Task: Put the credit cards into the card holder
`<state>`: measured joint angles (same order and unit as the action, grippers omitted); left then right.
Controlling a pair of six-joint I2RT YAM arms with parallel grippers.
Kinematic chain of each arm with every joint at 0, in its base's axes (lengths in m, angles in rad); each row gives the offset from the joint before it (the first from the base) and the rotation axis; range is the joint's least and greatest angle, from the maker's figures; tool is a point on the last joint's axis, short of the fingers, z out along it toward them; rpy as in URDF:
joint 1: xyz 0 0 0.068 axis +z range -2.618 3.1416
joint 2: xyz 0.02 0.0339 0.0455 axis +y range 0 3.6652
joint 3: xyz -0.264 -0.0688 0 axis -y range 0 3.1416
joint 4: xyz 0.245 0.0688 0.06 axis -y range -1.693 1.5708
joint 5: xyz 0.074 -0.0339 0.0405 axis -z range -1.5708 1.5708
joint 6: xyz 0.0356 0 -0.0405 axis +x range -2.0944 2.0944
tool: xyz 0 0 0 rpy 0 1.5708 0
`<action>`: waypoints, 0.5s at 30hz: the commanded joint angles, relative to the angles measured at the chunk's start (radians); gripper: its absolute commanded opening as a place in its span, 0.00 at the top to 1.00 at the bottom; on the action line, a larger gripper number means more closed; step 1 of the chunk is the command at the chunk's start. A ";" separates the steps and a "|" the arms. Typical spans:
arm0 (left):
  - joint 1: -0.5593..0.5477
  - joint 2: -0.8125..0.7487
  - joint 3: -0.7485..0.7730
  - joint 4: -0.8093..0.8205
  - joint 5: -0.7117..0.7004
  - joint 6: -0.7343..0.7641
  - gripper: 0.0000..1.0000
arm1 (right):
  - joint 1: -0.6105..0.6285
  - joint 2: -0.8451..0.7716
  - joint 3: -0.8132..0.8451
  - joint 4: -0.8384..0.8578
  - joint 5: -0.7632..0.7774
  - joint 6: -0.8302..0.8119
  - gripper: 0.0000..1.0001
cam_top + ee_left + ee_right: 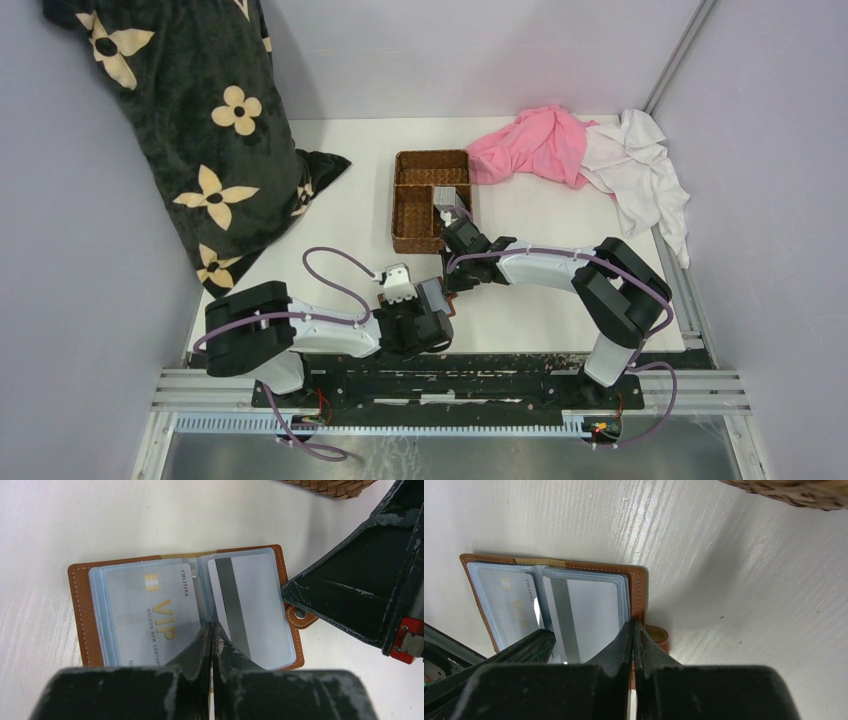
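The holder lies open at mid-frame with two cards in its sleeves. Both grippers are clenched and empty. The left gripper rests on the spine and the right gripper on the snap-side edge. It would be best to pin the spine flat while the right lifts straight off toward the basket.

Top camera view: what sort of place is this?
Probably a robot test booth in a lab: left arm and right arm bolted to a metal rail, plain walls boxing in a white table, staged props like a wicker basket.
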<state>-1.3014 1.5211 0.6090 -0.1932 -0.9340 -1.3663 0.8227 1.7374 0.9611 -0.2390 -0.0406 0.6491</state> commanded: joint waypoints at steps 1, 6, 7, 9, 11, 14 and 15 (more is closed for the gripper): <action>0.008 0.007 0.034 0.058 -0.040 0.056 0.97 | -0.004 0.044 -0.026 -0.078 0.065 -0.033 0.95; 0.011 0.013 0.047 0.056 -0.036 0.071 0.97 | -0.004 0.040 -0.023 -0.083 0.065 -0.035 0.95; 0.011 0.011 0.051 0.043 -0.036 0.071 0.97 | -0.003 0.038 -0.024 -0.084 0.066 -0.035 0.95; 0.011 0.002 0.059 -0.010 -0.042 0.051 0.97 | -0.004 0.030 -0.021 -0.087 0.067 -0.038 0.95; 0.011 -0.018 0.061 -0.067 -0.054 0.021 0.97 | -0.004 0.018 -0.016 -0.093 0.069 -0.041 0.95; 0.012 -0.068 0.051 -0.131 -0.076 -0.015 0.93 | -0.004 -0.012 -0.014 -0.103 0.079 -0.047 0.91; 0.011 -0.090 0.045 -0.147 -0.082 -0.020 0.92 | -0.004 -0.023 -0.014 -0.106 0.080 -0.049 0.90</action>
<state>-1.2953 1.5131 0.6357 -0.2474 -0.9348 -1.3418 0.8227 1.7332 0.9611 -0.2409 -0.0380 0.6445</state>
